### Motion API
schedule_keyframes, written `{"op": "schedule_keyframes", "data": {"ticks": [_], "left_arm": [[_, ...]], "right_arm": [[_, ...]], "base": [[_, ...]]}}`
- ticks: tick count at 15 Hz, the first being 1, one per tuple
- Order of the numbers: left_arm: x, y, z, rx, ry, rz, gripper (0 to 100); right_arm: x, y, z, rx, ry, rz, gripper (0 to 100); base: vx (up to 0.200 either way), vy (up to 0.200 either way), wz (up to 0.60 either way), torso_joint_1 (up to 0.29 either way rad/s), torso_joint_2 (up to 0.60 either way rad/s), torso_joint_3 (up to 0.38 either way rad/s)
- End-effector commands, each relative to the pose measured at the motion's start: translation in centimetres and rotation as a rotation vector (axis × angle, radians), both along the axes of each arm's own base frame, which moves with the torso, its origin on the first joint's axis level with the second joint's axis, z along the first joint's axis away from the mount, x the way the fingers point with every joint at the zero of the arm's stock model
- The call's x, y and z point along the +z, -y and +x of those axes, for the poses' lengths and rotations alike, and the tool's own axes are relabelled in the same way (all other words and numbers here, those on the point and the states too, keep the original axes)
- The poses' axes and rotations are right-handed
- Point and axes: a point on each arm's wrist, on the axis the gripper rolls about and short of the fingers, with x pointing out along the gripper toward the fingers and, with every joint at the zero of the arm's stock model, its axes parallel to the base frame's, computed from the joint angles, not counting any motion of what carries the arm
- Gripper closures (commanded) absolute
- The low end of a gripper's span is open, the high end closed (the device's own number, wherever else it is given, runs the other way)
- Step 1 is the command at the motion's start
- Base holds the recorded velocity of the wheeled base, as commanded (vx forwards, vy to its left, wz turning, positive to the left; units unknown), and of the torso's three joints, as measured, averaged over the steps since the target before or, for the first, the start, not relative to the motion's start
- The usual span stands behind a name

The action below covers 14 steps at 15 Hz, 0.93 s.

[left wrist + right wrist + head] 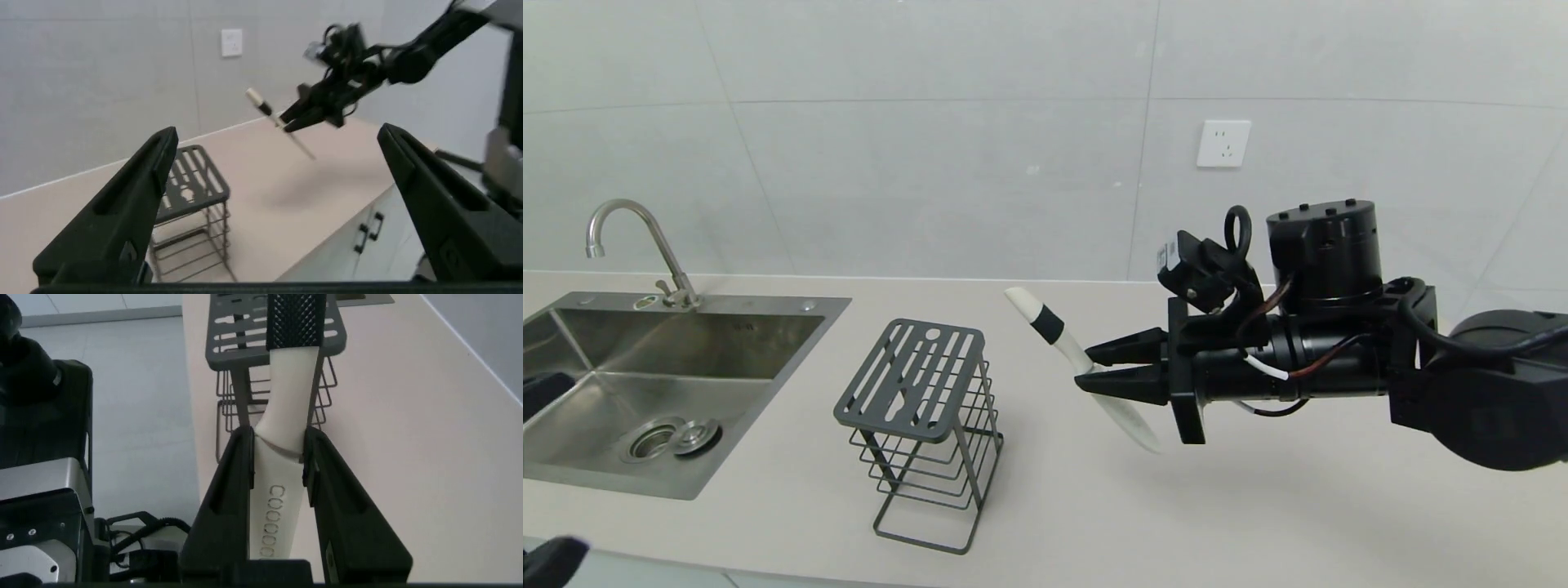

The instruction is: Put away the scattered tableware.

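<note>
My right gripper (1085, 367) is shut on a white knife (1063, 341) with a black band on its handle. It holds the knife in the air to the right of the rack, handle tilted up and left, blade down and right. In the right wrist view the fingers (237, 469) clamp the knife (288, 392) near where handle meets blade. A dark grey wire knife rack (913, 371) with a slotted top stands on the counter, also seen past the knife as the rack (237, 347). My left gripper (278, 212) is open and holds nothing, high and left of the rack (192, 184). Its camera sees the right gripper (286, 121) with the knife (260, 100).
A steel sink (727, 304) with a curved faucet (645, 237) and a drain strainer (674, 437) is set into the counter on the left. A wall socket (1223, 143) sits on the tiled wall. Bare beige counter (1258, 506) lies under and in front of the right arm.
</note>
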Motion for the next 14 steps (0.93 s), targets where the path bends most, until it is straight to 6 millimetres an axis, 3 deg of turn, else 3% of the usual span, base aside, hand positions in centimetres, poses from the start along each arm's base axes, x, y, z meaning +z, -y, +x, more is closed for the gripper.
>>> {"op": "schedule_keyframes", "data": {"ticks": [1, 2, 5, 7, 14], "left_arm": [[-0.4, 1.2, 4.1, -0.119, -0.134, 0.021, 0], [-0.3, 1.6, 4.5, -0.166, -0.162, 0.012, 0], [0.9, 4.3, 8.5, -0.307, -0.26, -0.06, 0], [0.2, 5.3, 10.6, -0.327, -0.264, -0.057, 0], [-0.9, 6.3, 12.2, -0.34, -0.319, -0.061, 0]], "right_arm": [[0.2, -0.5, -0.4, 0.019, -0.001, 0.008, 100], [0.3, -0.6, -0.5, 0.029, -0.004, 0.015, 100], [0.8, -1.0, -0.6, 0.032, 0.01, 0.054, 100], [0.8, -1.0, -0.6, 0.036, 0.021, 0.063, 100], [0.8, -1.8, -1.3, 0.062, 0.019, 0.062, 100]], "base": [[0.0, 0.0, 0.0, 0.0, 0.0, 0.0], [0.0, 0.0, 0.0, 0.0, 0.0, 0.0], [0.0, 0.0, 0.0, 0.0, 0.0, 0.0], [0.0, 0.0, 0.0, 0.0, 0.0, 0.0], [0.0, 0.0, 0.0, 0.0, 0.0, 0.0]]}}
